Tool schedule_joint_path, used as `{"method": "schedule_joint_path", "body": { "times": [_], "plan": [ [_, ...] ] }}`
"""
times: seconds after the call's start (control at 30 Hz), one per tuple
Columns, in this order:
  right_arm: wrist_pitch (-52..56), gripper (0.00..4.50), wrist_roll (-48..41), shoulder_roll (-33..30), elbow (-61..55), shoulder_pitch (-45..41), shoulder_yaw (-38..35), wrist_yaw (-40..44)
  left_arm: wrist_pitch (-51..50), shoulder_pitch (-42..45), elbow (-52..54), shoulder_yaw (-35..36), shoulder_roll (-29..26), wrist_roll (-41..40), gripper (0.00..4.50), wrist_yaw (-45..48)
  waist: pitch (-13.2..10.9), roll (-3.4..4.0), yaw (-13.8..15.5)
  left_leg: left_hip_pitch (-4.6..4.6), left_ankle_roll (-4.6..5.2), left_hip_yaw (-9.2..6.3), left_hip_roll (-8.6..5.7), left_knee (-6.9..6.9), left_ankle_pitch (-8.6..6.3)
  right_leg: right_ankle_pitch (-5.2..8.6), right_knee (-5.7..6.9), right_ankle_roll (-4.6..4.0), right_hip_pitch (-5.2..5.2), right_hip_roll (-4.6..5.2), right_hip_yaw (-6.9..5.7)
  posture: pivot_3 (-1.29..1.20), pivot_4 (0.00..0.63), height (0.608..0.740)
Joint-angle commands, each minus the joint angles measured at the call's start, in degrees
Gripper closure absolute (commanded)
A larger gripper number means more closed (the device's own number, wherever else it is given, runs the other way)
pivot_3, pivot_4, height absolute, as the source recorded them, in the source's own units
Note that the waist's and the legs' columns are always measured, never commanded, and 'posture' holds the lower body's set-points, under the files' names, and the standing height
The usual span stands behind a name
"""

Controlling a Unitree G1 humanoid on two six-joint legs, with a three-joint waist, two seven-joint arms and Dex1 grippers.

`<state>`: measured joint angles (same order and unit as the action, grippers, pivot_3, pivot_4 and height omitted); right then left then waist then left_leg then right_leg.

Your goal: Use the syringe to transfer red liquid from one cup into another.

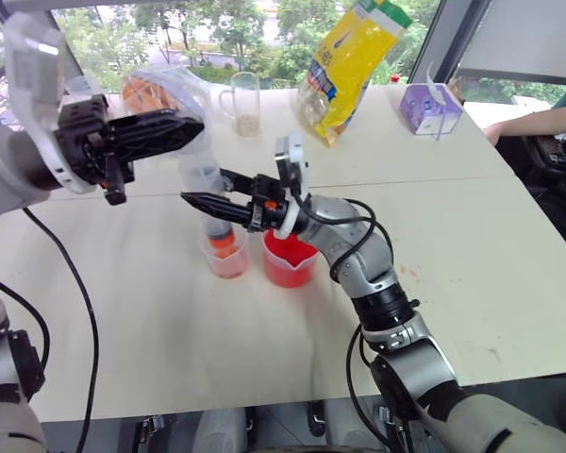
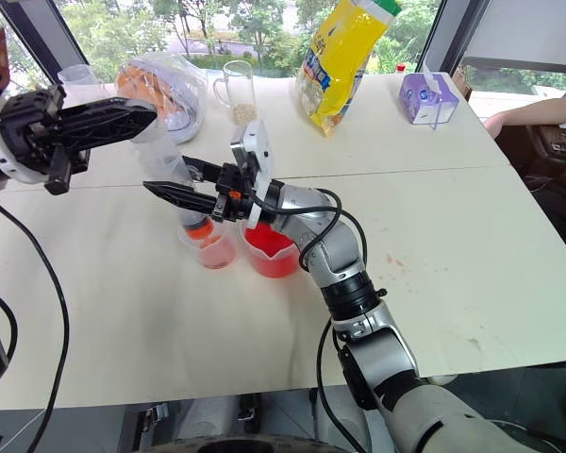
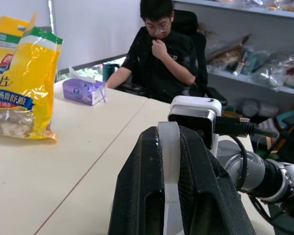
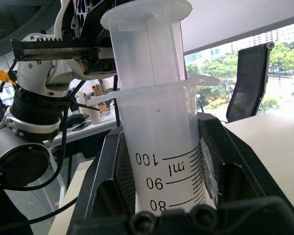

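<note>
The syringe [image 1: 206, 179] stands upright with its orange tip down inside the small pinkish cup [image 1: 228, 262]. My right gripper [image 1: 196, 201] is shut on its barrel; the right wrist view shows the printed marks between the black fingers [image 4: 112, 166]. My left gripper [image 1: 191, 127] reaches in from the left and is shut close by the plunger's top, whose pale flange [image 3: 169, 156] is not between its fingers. The plunger stands raised above the barrel's flange [image 4: 152, 29]. The wide beaker [image 1: 290, 269] holding red liquid [image 1: 288, 251] stands just right of the small cup.
At the table's back stand a glass mug [image 1: 245, 99], a yellow snack bag [image 1: 349, 66], a purple tissue box [image 1: 429, 106] and a clear bag with orange contents [image 1: 156, 90]. A person's arm [image 1: 538, 123] rests at the far right edge.
</note>
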<state>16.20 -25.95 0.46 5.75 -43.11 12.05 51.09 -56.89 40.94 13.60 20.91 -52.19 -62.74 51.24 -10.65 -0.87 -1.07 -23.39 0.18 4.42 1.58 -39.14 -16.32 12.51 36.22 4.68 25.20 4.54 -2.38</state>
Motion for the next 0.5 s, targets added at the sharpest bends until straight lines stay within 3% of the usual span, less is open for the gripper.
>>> {"method": "schedule_joint_path", "body": {
  "times": [0.03, 0.5],
  "plan": [
    [-0.6, 3.11, -0.1, 0.3, -0.7, -1.2, -1.2, -0.7, 1.4, -1.3, 3.0, -1.5, -0.7, 0.4, 4.49, 2.3, 0.0, 0.0, 0.0, 0.0, -0.01, 0.0, 0.0, 0.0, 0.0, 0.0, 0.0, 0.0, 0.0, 0.0, 0.0, 0.0, 0.15, 0.74],
    [-2.9, 3.11, 0.0, -0.1, 3.2, -6.2, -4.6, -1.8, 6.2, -7.0, 7.3, -5.4, 0.3, 3.8, 4.49, 2.7, 0.0, 0.0, 0.0, 0.0, 0.0, 0.0, 0.0, 0.0, 0.0, 0.0, -0.01, -0.01, 0.0, 0.0, 0.0, 0.0, 0.15, 0.74]
  ]
}}
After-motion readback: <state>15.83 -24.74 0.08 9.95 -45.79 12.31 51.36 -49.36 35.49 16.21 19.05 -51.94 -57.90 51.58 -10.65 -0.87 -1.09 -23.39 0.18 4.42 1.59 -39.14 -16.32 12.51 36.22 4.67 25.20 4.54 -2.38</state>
